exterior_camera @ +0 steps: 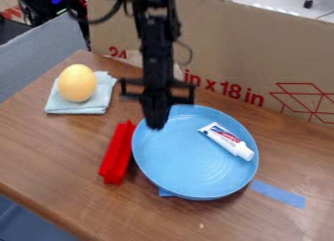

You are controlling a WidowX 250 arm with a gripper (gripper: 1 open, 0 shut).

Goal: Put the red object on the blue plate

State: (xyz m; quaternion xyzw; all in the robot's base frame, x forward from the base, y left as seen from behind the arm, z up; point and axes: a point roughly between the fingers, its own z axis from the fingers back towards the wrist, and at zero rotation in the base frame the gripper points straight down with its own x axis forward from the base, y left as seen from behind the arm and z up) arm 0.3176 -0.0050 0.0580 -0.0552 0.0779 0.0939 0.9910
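Brown wooden table (pixel 53 157) with a cardboard box (pixel 261 60) behind it, printed "in x 18 in" in red. Over the blue plate's (pixel 196 172) far-left rim hangs the black gripper (pixel 154 121), jaws pinched together on nothing. Down to its left lies the red block (pixel 117 152) on the table, just beside the plate. Right of the gripper, a white tube (pixel 228 140) lies in the plate, its print unreadable. Far left, a yellow egg (pixel 77 83) rests on a cloth (pixel 59 105).
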